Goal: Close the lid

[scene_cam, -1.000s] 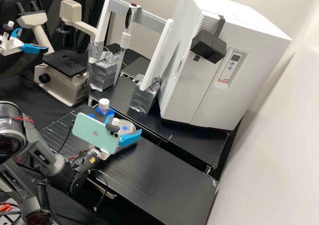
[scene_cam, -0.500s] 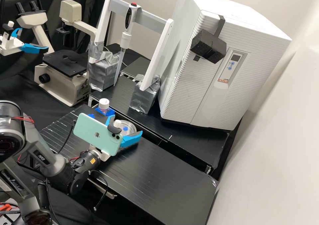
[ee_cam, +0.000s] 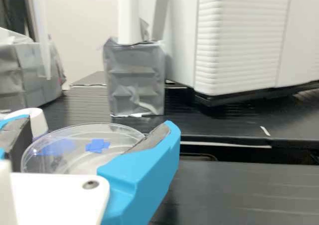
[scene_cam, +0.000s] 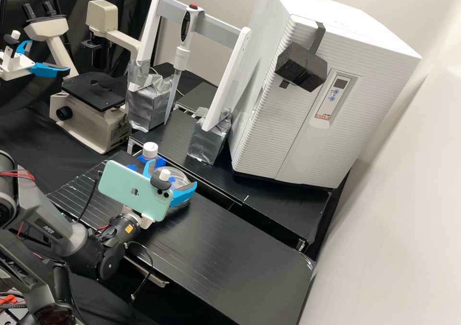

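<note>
The gripper (scene_cam: 173, 174) is over the far edge of the desk (scene_cam: 216, 253), its blue fingers (scene_cam: 185, 195) clasping a clear round lid (scene_cam: 181, 174) from opposite sides. In the wrist view the lid lies between them, its broad face up, a small blue cross (ee_cam: 97, 145) on top. Whether it is seated on anything beneath cannot be made out. A mint-green phone (scene_cam: 129, 186) is mounted at the gripper, and the dark grey arm (scene_cam: 53, 229) comes in from the near side of the desk. Just beside the fingers, toward the microscope (scene_cam: 91, 121), is a bottle (scene_cam: 150, 151) with a white cap, upright among some blue material (scene_cam: 158, 162). Behind the desk, past a narrow gap, is a black platform (scene_cam: 273, 210). On it two silver-wrapped blocks, one (scene_cam: 149, 106) nearer the microscope and the other (scene_cam: 206, 142) nearer the cabinet (scene_cam: 365, 109), carry a white frame (scene_cam: 228, 80) with a grey crossbar. A pipette (scene_cam: 182, 54) with a red top hangs upright from the crossbar, between the two blocks. The large white cabinet also stands on the platform, a dark foam block (scene_cam: 302, 66) fixed on its ribbed front.
</note>
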Robot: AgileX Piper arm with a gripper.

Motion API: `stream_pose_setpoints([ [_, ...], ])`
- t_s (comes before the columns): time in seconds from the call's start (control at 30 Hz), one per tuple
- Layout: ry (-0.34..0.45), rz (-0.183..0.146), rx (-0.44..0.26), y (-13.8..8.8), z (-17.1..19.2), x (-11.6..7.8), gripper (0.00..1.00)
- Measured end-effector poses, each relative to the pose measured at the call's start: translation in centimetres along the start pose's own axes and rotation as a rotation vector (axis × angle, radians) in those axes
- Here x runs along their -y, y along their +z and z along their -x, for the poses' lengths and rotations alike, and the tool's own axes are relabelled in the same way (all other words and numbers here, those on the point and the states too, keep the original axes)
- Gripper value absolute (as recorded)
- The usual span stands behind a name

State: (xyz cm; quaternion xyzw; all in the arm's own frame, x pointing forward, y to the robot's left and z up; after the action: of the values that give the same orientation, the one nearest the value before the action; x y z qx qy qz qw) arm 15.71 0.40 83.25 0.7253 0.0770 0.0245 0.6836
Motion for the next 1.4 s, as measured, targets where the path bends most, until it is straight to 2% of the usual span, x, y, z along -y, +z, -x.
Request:
stream_pose_setpoints([
  [0.13,-0.019,0.006,0.008,0.27,-0.18,0.26,0.00],
  [0.63,0.015,0.015,0.025,0.54,-0.19,-0.06,0.00],
  [0.93,0.053,0.045,0.027,0.24,0.25,-0.65,0.00],
  [1.4,0.032,0.057,0.022,0.23,0.30,-0.50,0.00],
])
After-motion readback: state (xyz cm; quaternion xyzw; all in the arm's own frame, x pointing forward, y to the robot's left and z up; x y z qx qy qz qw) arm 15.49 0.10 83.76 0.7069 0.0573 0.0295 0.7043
